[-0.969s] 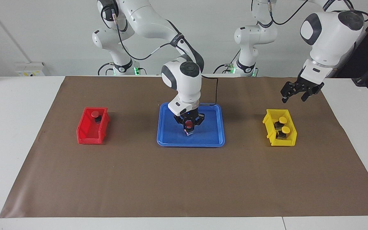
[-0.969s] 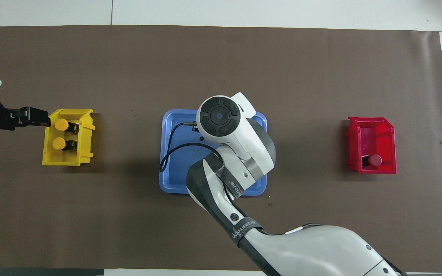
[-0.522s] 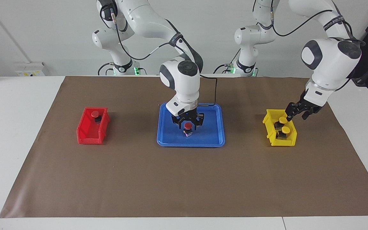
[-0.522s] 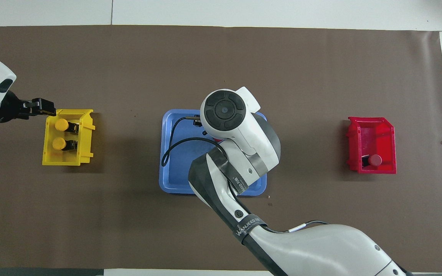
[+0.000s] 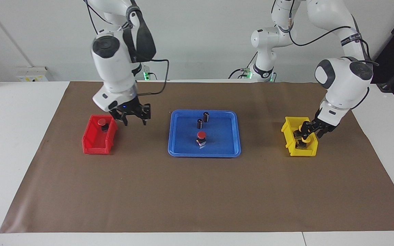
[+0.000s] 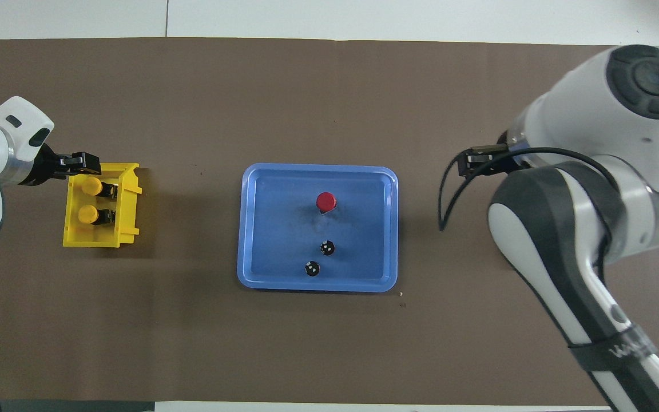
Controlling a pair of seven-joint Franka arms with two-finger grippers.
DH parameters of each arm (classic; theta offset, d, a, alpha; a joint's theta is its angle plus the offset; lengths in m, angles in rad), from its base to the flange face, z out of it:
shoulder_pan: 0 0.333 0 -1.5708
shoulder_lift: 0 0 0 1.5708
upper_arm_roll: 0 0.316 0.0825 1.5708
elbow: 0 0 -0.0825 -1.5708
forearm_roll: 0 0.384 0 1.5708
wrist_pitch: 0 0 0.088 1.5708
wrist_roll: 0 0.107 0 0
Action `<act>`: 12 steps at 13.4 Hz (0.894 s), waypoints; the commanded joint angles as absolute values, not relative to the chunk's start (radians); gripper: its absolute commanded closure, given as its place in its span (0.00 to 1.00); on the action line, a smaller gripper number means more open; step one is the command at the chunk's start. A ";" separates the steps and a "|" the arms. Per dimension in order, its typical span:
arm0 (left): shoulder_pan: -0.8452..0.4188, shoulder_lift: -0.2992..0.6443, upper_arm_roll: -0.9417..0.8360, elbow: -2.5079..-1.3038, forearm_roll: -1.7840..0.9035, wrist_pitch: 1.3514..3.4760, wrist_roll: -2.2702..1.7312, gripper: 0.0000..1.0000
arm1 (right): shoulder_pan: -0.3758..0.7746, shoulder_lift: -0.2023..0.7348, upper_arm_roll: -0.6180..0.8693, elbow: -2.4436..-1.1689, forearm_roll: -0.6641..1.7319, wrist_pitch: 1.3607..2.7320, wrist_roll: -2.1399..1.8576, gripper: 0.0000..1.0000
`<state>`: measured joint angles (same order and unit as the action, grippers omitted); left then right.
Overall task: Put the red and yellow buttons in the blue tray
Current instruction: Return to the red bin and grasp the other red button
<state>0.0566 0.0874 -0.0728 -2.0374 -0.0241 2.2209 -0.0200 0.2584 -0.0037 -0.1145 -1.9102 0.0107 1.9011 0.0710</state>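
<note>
Nearest to the robots, the right gripper [image 5: 134, 119] hangs in the air with its fingers spread wide and nothing between them. It is over the brown mat [image 5: 149, 191], just beside the red bin [image 5: 94, 145], on the side toward the blue tray [image 5: 183, 153]. One red button [image 5: 102, 122] lies in that bin, at its end nearer to the robots.

In the tray, two dark cylinders [image 5: 205, 117] stand nearer to the robots. The other red button [image 5: 201, 135] stands upright a little farther, about in the middle of the tray.

At the left arm's end of the table, the left gripper [image 5: 307, 134] is over the yellow bin [image 5: 287, 131], above the two yellow buttons [image 6: 90, 185]. Its fingers are partly open, but I cannot tell which button it reaches for.

One of the four buttons is in the tray, so I judge the task as early. The step in hand seems to be two picks, one in each bin. For a good pick, each gripper should come straight down, take the blocky body and not the domed cap, and keep its fingers off the bin walls. In the tray, the next buttons should go on the bare floor, apart from the cylinders, so that nothing falls over.
</note>
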 commanded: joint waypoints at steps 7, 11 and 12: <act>0.080 0.104 -0.075 -2.092 -0.032 2.292 0.002 0.31 | 0.028 -0.135 -0.100 -2.266 0.020 2.144 -0.155 0.33; 0.086 0.100 -0.075 -2.128 -0.032 2.333 0.018 0.31 | 0.008 -0.107 -0.100 -2.289 0.017 2.189 -0.147 0.38; 0.084 0.100 -0.075 -2.129 -0.032 2.335 0.015 0.31 | 0.002 -0.097 -0.100 -2.302 0.017 2.213 -0.153 0.38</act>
<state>0.0734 0.1105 -0.0708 -2.1022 -0.0241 2.3012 -0.0058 0.0322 -0.0959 -0.1132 -2.2666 0.0123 2.1640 -0.1454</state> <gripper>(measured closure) 0.308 0.374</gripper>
